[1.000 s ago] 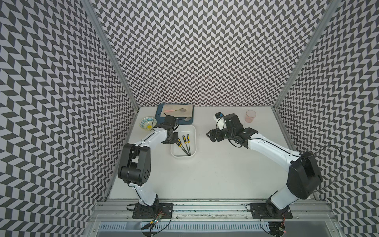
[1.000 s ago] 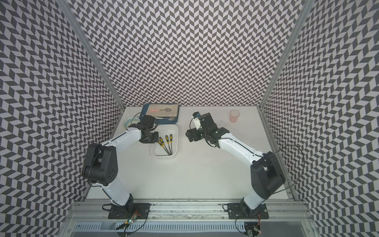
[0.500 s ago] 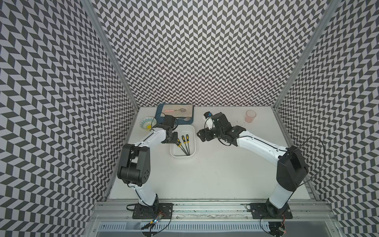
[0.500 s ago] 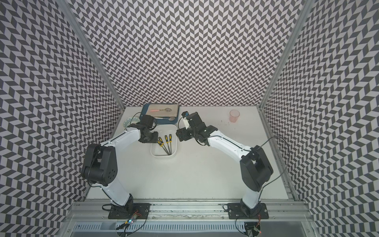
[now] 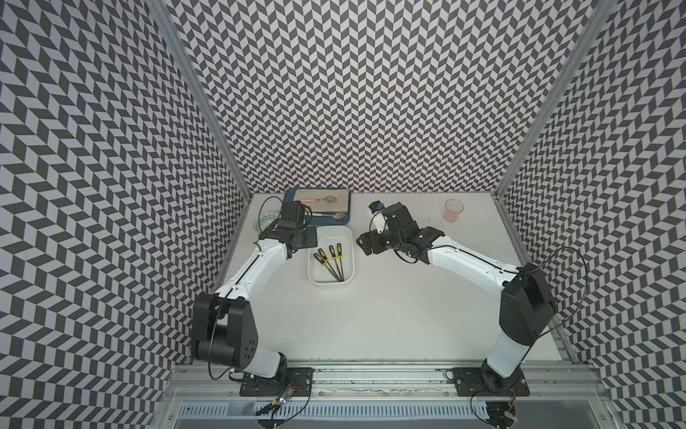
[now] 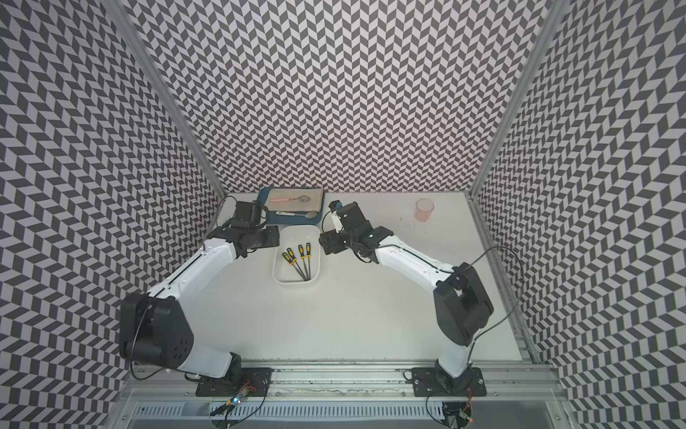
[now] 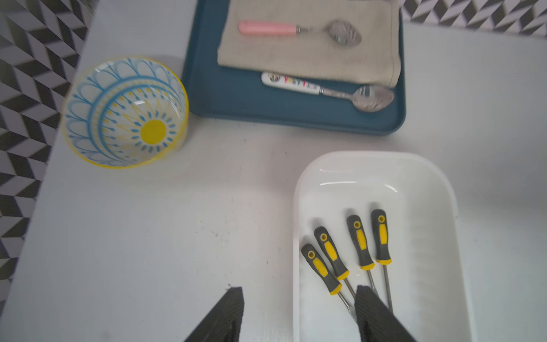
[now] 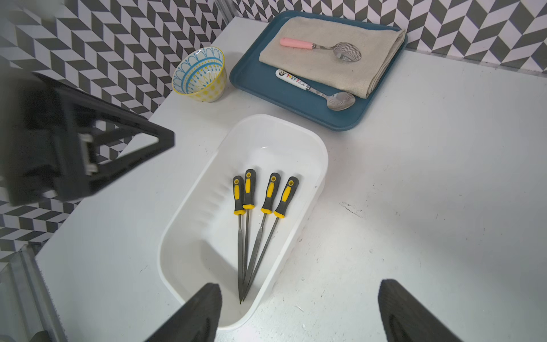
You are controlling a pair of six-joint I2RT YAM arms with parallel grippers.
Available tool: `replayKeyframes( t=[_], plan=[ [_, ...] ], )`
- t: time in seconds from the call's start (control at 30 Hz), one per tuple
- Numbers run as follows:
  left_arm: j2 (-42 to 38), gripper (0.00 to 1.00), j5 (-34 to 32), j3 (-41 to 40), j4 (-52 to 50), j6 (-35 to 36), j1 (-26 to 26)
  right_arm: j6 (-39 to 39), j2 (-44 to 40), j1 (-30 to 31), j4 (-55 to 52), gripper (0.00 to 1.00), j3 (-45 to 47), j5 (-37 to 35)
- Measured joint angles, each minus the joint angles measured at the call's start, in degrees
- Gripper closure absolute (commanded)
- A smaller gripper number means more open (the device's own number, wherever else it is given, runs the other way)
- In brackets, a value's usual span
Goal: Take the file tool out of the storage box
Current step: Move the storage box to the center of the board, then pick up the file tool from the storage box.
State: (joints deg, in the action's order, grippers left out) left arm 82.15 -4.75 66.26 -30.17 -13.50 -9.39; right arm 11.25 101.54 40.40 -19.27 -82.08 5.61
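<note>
The storage box (image 5: 330, 283), a white shallow tub, lies at mid-table in both top views (image 6: 296, 279). Several file tools (image 5: 331, 260) with grey-and-yellow handles lie inside it, tips toward the front. My left gripper (image 7: 299, 291) is open and is held high at the box's left rim (image 7: 296, 207). One of its fingers (image 7: 370, 308) is over the file shafts and the other is outside over the table. My right gripper (image 8: 300, 287) is open just right of the box (image 8: 322, 154), holding nothing. The files (image 8: 268, 194) touch neither gripper.
A dark blue tray (image 5: 315, 221) with a folded cloth and two spoons sits behind the box. A blue-and-yellow patterned bowl (image 7: 127, 112) stands near the left wall. A pink cup (image 5: 453, 210) is at the back right.
My left gripper has gone from shut to open beside the box. My right arm has moved slightly left toward the box's right side.
</note>
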Motion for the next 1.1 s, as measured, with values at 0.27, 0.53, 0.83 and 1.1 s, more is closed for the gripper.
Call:
replayKeyframes(
  t=[0.27, 0.53, 0.83, 1.1],
  plan=[
    [-9.4, 0.3, 9.2, -5.4, 9.9, -5.2, 8.6, -1.8, 10.9, 4.8, -2.5, 0.26, -14.1, -3.5],
    [-13.7, 0.32, 13.0, -13.7, 12.7, -5.9, 11.6, -3.5, 22.5, 7.6, -9.4, 0.38, -28.1, -6.3],
    [-14.7, 0.32, 16.6, -14.1, 14.2, -5.6, 13.6, -4.8, 36.3, 8.5, -17.0, 0.4, -45.2, -9.1],
    [-14.7, 0.33, 19.6, -14.4, 14.6, -5.6, 13.6, -5.4, 41.5, 8.6, -18.5, 0.4, -49.1, -10.1]
  ],
)
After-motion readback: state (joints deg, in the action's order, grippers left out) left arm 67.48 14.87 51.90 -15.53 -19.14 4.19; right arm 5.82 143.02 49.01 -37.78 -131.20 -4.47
